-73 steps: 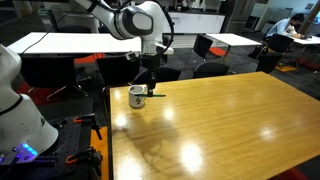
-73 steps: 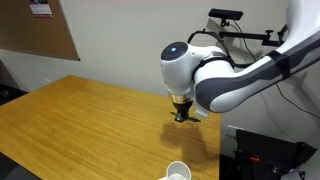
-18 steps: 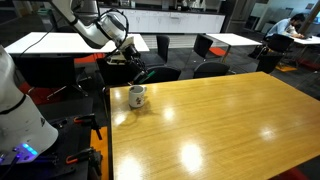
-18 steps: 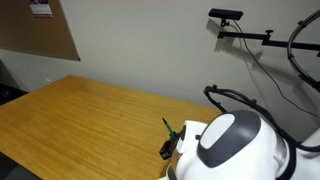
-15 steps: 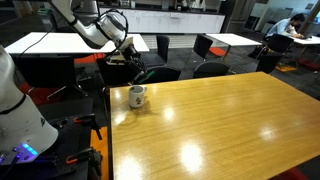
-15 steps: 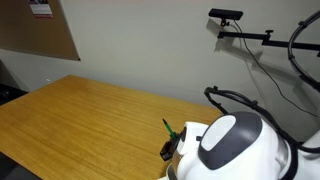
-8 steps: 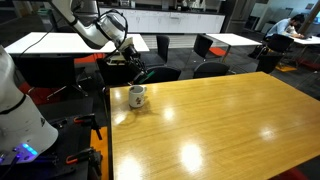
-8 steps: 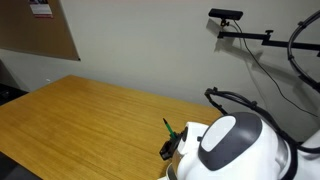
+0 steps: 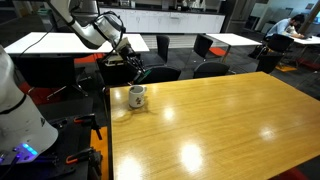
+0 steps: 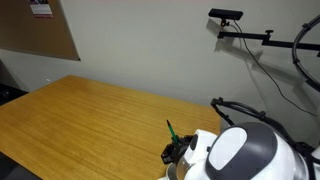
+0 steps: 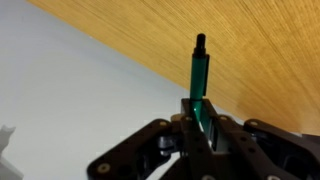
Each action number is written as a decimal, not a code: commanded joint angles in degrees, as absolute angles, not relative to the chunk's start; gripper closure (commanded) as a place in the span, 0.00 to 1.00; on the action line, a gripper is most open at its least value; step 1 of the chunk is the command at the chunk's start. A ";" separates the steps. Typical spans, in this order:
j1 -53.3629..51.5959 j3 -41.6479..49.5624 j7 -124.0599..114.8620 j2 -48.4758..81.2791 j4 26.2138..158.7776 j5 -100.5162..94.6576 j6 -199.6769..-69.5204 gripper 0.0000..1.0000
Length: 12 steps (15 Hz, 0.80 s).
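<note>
Wooden table (image 9: 220,120), white mug (image 9: 137,96), print illegible; gripper (image 11: 200,113) clamped on green marker (image 11: 198,72).

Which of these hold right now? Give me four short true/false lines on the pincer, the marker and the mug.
1. The pincer is shut on a green marker. True.
2. The white mug stands upright on the wooden table. True.
3. The green marker stands inside the white mug. False: it is gripped in the pincer, apart from the mug.
4. The pincer hangs over the middle of the wooden table. False: in an exterior view it is out by the table's edge, beyond the mug.
</note>
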State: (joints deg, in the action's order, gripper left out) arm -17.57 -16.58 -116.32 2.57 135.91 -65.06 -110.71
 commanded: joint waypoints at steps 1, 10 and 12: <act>-18.92 -17.98 -121.69 2.74 136.54 -66.45 -107.05 0.97; -20.53 -19.13 -130.89 6.78 136.66 -69.91 -106.92 0.97; -20.60 -19.09 -132.94 8.13 136.59 -71.68 -107.24 0.97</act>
